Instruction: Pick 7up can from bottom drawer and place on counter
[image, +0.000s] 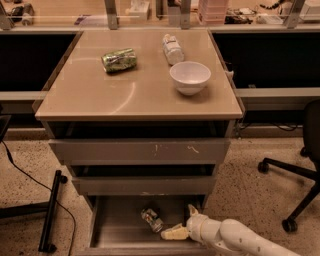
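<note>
1. Camera view, looking down at a grey drawer cabinet from the front. Its top is the counter (100, 102), a glossy tan rectangle.
2. On the counter, a dark green can (119, 59) lies on its side towards the back left corner.
3. A clear plastic bottle (173, 48) lies near the back edge, right of the middle.
4. A white bowl (190, 77) stands upright close to the right edge, just in front of the bottle.
5. Below the counter's front edge are three grey drawers, each pulled out further than the one above. The top drawer (140, 150) and middle drawer (145, 185) are only partly out.
6. The bottom drawer (112, 232) is pulled out furthest, with its plain grey floor exposed.
7. The 7up can (151, 219), pale with a metal end, lies tilted on its side on that drawer floor, below the middle of the counter's front edge.
8. The gripper (181, 222), on a white arm reaching in from the lower right, is inside the bottom drawer, just to the right of the can. Its two pale fingers are spread apart with nothing between them. The lower finger's tip is very close to the can; contact cannot be told.
9. A black office chair (300, 175) stands on the speckled floor beyond the counter's right edge. A black stand base (50, 215) lies beyond the left edge.
</note>
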